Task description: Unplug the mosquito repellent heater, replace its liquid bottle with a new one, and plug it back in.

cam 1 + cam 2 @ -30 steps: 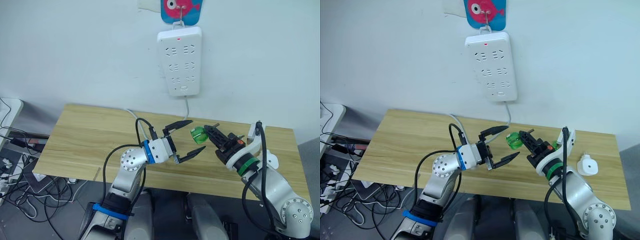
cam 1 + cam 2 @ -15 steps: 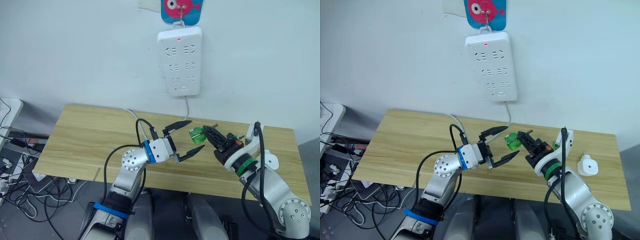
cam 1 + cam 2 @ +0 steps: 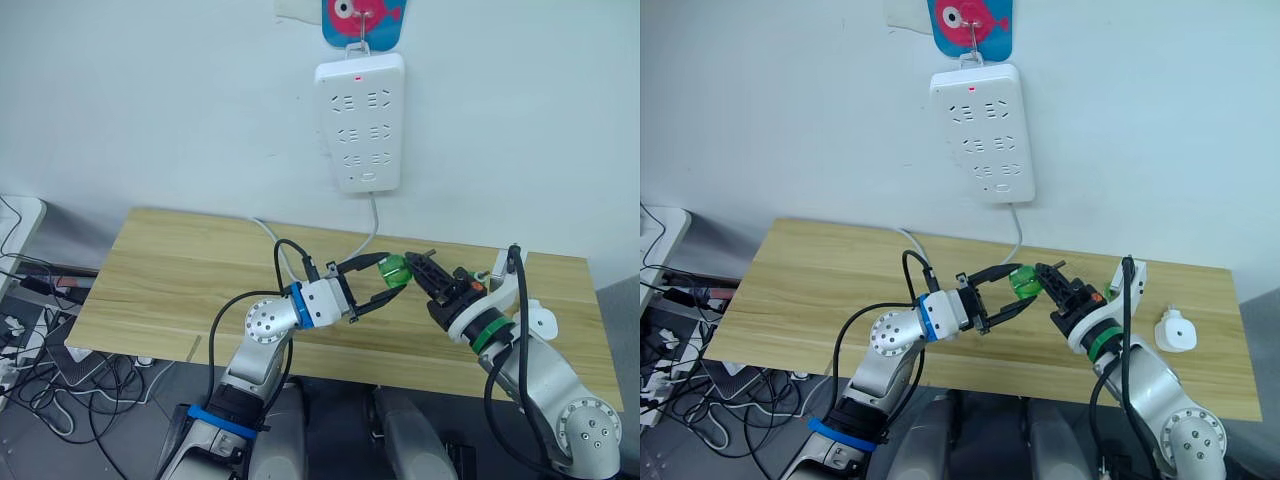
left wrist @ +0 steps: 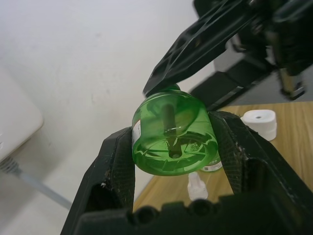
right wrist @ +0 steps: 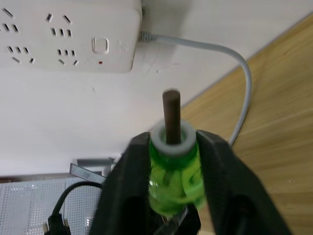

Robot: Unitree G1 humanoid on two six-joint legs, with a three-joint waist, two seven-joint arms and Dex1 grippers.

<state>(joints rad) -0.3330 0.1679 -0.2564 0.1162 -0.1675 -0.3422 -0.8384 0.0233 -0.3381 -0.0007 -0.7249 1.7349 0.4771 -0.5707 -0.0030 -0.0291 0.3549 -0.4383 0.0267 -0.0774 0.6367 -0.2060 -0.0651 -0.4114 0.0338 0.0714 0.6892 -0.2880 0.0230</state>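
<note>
Bottle [image 3: 396, 268] green, bare wick, no readable label, clamped by left end effector [image 3: 386, 281] and right end effector [image 3: 412, 264].

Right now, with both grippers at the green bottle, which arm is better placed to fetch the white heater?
Probably the right. The heater lies at the table's right end, beside that arm. But the right gripper and left gripper both clamp the green bottle, so it must release first.

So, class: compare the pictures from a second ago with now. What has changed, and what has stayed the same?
The left gripper has closed its fingers onto the green bottle, which the right gripper still clamps. The bottle hangs above the table as before. The power strip and heater are unmoved.
</note>
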